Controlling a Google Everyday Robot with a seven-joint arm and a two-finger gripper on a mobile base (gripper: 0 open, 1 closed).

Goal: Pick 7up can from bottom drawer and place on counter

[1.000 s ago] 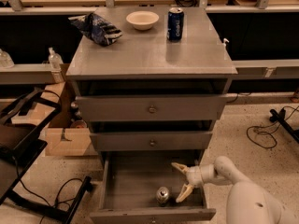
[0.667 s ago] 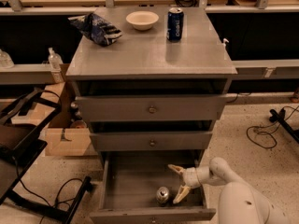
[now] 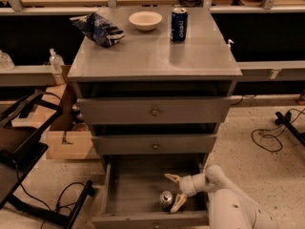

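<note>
- The tool (image 3: pixel 174 191) sits in the pulled-out bottom drawer (image 3: pixel 108 190), lower centre of the frame, fingers spread, holding nothing.
- The 7up can (image 3: pixel 166 199) stands on the drawer floor, just beside the lower finger.

7up can (image 3: pixel 166 199) in bottom drawer (image 3: pixel 133 190), gripper (image 3: pixel 171 193) just right of it, counter (image 3: pixel 143 56) above

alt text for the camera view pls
The gripper, jaws open, reaches into the open bottom drawer right by the 7up can inside. On the counter above sit a blue can, a white bowl and a crumpled bag.
</note>
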